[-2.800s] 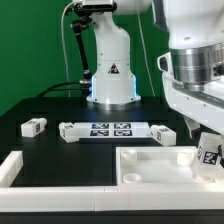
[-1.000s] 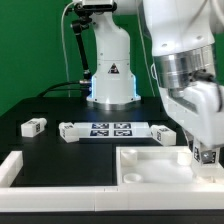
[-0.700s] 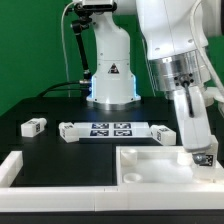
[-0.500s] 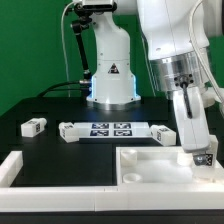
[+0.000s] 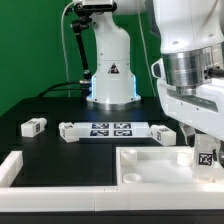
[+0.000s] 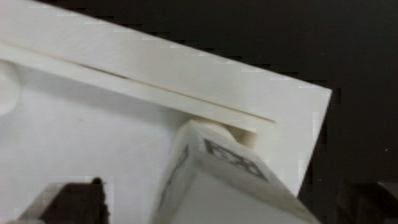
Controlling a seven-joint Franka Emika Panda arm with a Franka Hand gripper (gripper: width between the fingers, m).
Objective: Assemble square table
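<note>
Parts lie spread across the black worktop point(image 5: 50, 108). At the exterior view's left a loose leg point(image 5: 35, 126) lies on its side, well apart from everything else, likely parked within the arm's reach until its turn comes. In the lower left corner a border bar point(image 5: 10, 166) runs along the worktop's edge, probably so that parts can be squared against it. At centre, in front of the robot base point(image 5: 110, 80), lies the marker board point(image 5: 105, 130). Just beside its end toward the exterior view's right sits a second leg point(image 5: 163, 133), also unmounted. The tabletop point(image 5: 150, 153) fills the lower right of the frame and lies with its raised rim upward, which I take to turn the leg sockets toward the arm. At its near-right corner stands the fourth leg point(image 5: 207, 155), upright with its tag toward the camera, directly under the arm point(image 5: 195, 60). The wrist view shows this leg point(image 6: 222, 165) planted just inside the tabletop's point(image 6: 125, 90) corner. The fingers point(image 6: 75, 203) look released, since the one clearly seen stands apart from the leg with a gap between them. I judge the leg is set in its socket but perhaps not screwed home. Three legs are loose, one of them at the marker board's left end.
</note>
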